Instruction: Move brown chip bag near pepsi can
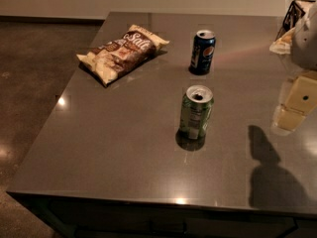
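Note:
The brown chip bag [121, 53] lies flat at the table's back left, with a dark brown centre, white script and pale cream ends. The pepsi can [202, 52] stands upright to its right, dark blue with a silver top, a short gap away from the bag. My gripper [295, 104], pale yellow on a white arm, hangs over the table's right edge. It is well to the right of both and touches neither.
A green can [196, 112] with a white label stands upright mid-table, in front of the pepsi can. A dark wire holder [295, 15] with pale items sits at the back right. The grey table [119, 148] ends at the left and front; floor lies beyond.

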`<state>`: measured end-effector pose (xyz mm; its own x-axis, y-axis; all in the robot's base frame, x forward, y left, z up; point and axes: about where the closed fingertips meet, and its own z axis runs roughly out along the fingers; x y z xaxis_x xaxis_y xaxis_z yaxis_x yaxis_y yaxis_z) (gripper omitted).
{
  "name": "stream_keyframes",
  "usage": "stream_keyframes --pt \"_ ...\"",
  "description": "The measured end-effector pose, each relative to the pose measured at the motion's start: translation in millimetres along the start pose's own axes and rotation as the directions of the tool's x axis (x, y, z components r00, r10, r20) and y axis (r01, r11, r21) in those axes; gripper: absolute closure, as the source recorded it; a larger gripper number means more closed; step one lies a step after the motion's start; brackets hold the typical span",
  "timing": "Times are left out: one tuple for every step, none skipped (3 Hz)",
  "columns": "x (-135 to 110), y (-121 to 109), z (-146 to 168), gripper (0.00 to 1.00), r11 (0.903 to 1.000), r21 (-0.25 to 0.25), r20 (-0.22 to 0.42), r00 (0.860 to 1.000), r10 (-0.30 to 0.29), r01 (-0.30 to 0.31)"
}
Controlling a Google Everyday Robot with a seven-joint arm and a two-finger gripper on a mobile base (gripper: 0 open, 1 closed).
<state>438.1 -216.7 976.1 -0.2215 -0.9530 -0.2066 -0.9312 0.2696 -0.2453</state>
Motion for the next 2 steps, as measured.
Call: stream_keyframes --pt "0 0 0 0.0 1.0 0.002 0.001 1.0 0.0 0.0" --pt "-22 -16 4 0.0 0.9997 0.02 0.05 0.999 -0.017 0.016"
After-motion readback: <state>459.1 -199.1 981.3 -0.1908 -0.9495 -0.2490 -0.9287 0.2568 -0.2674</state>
